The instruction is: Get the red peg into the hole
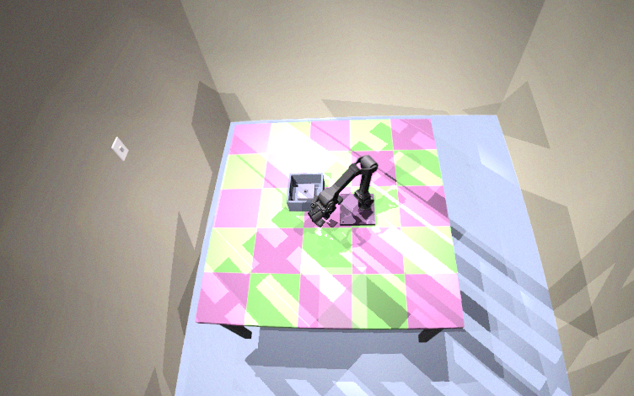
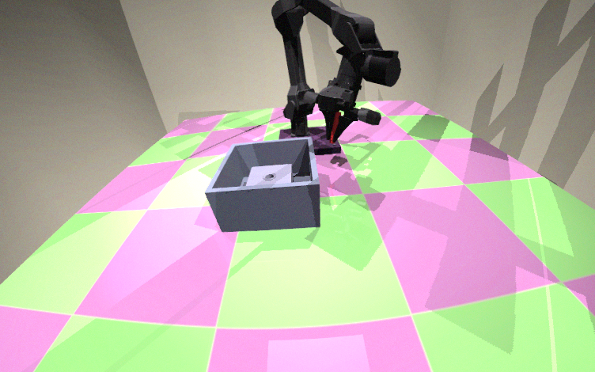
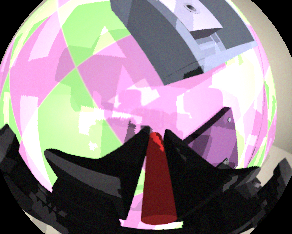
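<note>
Claw point(image 1: 316, 222) point(image 2: 331, 140) point(image 3: 158, 132) grips the red peg point(image 2: 335, 127) point(image 3: 159, 185) — apparently outside the open box point(image 1: 305, 206) point(image 2: 267, 207) point(image 3: 157, 47).

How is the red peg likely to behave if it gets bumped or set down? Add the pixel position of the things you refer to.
The red peg point(image 2: 335, 125) point(image 3: 159, 187) looks straight between the fingers, so it's probably stiff. Its round end suggests it could roll if laid down. Being slim and tall, it would likely tip easily if nudged while standing.

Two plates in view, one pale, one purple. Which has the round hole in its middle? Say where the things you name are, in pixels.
The pale plate point(image 1: 310, 195) point(image 2: 283, 171) point(image 3: 206, 18), inside the open box point(image 1: 298, 206) point(image 2: 263, 210) point(image 3: 157, 47). The purple plate point(image 1: 346, 216) point(image 2: 330, 149) point(image 3: 217, 142) lies outside, under the arm's foot.
</note>
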`<action>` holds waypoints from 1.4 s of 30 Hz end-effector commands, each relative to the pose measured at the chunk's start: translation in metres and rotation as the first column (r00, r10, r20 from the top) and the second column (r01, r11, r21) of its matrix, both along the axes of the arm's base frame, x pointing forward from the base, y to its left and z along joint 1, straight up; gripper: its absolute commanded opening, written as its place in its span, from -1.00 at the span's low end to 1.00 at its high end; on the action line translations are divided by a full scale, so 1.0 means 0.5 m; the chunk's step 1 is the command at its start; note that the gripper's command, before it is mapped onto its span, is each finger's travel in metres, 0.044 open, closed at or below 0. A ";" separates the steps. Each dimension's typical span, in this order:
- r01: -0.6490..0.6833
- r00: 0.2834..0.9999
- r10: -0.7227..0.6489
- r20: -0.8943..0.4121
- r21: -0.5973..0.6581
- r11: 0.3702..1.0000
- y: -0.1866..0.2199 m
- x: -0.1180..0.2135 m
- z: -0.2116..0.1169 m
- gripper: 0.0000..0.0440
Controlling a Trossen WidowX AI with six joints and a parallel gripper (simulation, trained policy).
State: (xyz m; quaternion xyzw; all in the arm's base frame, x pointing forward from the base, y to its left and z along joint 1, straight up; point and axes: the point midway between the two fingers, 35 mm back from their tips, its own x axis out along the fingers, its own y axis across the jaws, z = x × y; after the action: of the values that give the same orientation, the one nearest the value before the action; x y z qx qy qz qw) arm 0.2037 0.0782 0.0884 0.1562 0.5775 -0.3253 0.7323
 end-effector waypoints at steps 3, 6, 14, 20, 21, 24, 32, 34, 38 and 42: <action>0.046 0.995 -0.045 0.089 -0.010 0.999 -0.029 0.032 0.080 -1.00; 0.083 0.990 -0.081 0.116 -0.016 0.996 -0.047 0.044 0.097 -0.98; 0.188 0.967 -0.181 0.177 -0.023 0.982 -0.104 0.086 0.125 -1.00; 0.251 0.949 -0.241 0.201 -0.025 0.968 -0.150 0.116 0.128 -1.00; 0.260 0.947 -0.249 0.204 -0.026 0.965 -0.157 0.120 0.127 -1.00; 0.280 0.940 -0.269 0.209 -0.027 0.960 -0.180 0.135 0.122 -1.00; 0.299 0.933 -0.287 0.216 -0.023 0.954 -0.238 0.179 0.101 -1.00; 0.297 0.934 -0.286 0.213 -0.021 0.955 -0.252 0.189 0.093 -1.00; 0.283 0.940 -0.274 0.201 -0.014 0.959 -0.277 0.205 0.076 -0.99; 0.256 0.951 -0.251 0.182 -0.005 0.967 -0.297 0.218 0.058 -0.99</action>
State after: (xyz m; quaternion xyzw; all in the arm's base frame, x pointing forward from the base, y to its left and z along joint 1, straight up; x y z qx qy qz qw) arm 0.3057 -0.0604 0.1279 0.2518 0.4662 -0.4182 0.7378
